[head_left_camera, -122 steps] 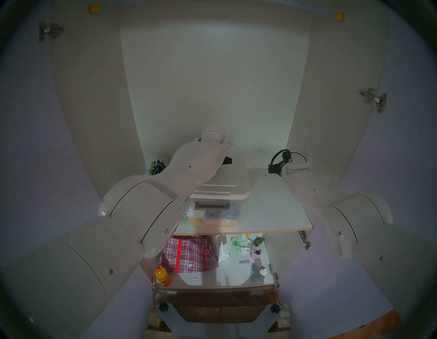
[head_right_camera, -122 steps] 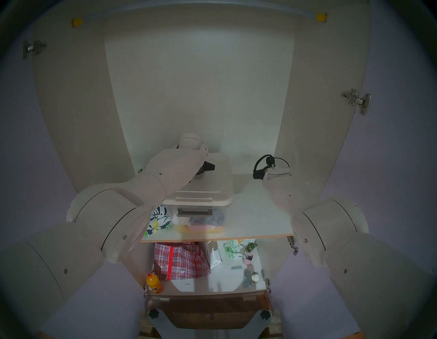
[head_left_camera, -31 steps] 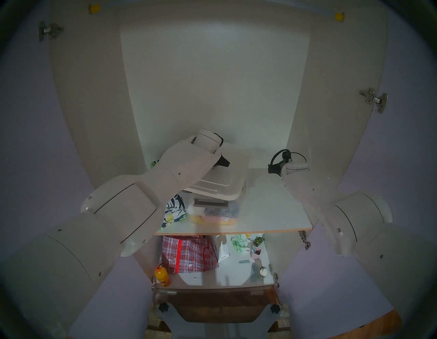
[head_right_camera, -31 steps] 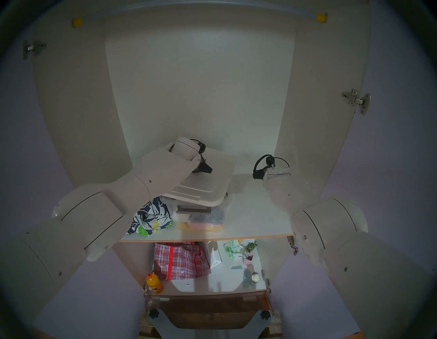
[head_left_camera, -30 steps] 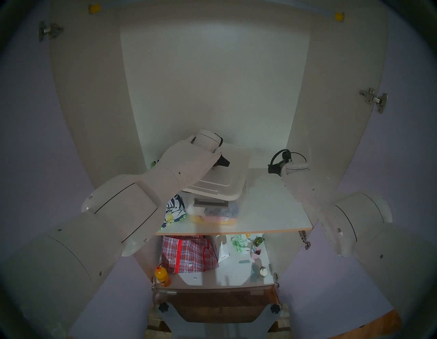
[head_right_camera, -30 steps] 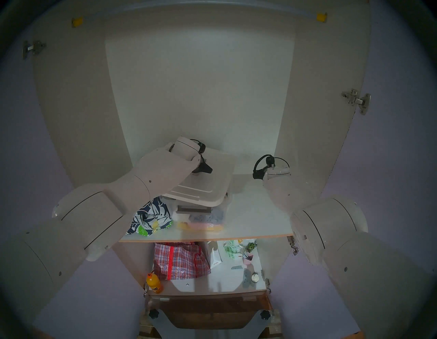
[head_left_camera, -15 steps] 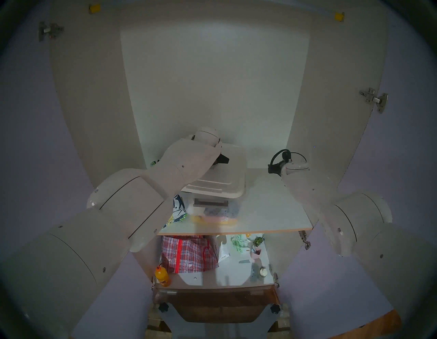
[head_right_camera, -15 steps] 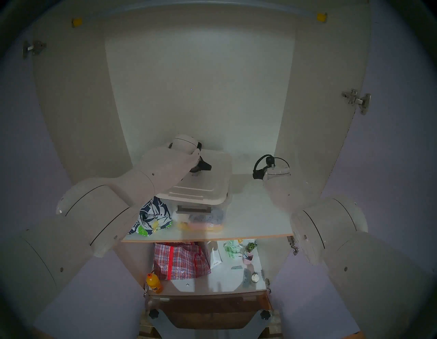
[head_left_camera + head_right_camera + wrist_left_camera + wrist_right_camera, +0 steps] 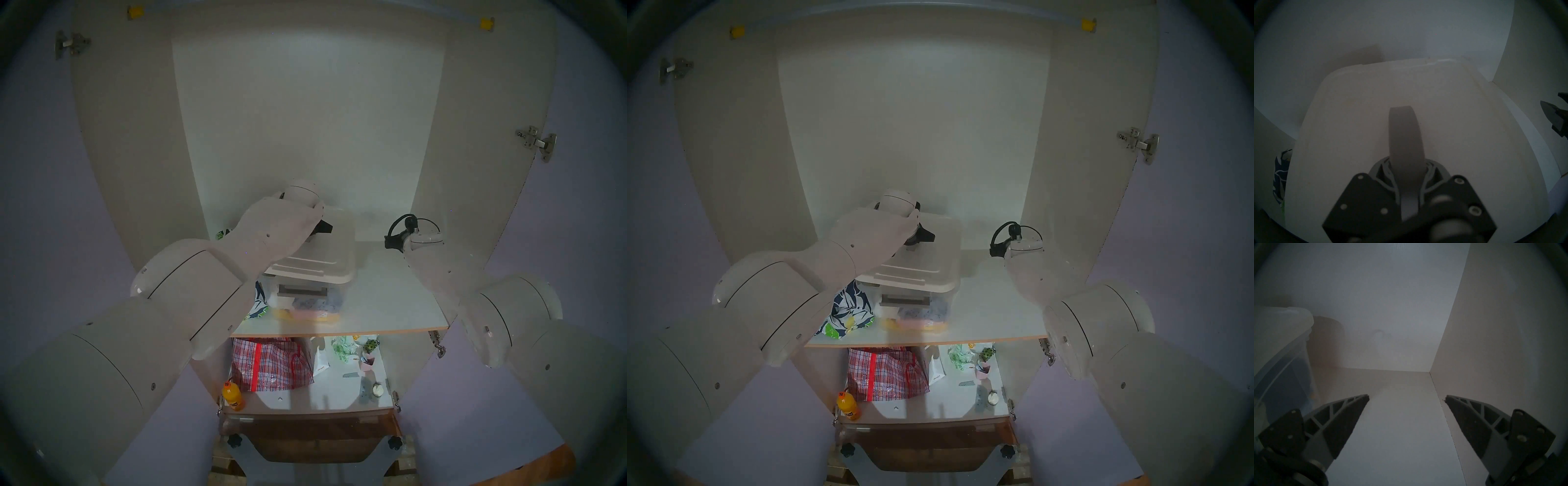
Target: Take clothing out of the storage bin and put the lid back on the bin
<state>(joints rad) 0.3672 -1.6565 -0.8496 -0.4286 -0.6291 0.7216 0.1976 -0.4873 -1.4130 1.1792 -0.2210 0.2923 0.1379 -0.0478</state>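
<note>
right end effector [image 9: 1407, 398]: fingers spread wide, empty, over the white shelf [image 9: 1398, 429] | storage bin [image 9: 1279, 348]: at left edge, clear wall, dark contents behind it | lid [image 9: 1288, 314]: white rim atop the bin

Light is dim and flat throughout, brightest on the cupboard's back wall [image 9: 305, 118] toward 12 o'clock in both head views, fading to grey at the sides. A dark fisheye rim rings every picture and straight edges bow near it. The wrist views are murkier and grainy: the lid [image 9: 1356, 118] looks hazy, with a soft shadow behind it at 11 o'clock. The box [image 9: 1279, 344] at 9 o'clock is blurred and throws a brownish shadow on the wall.
</note>
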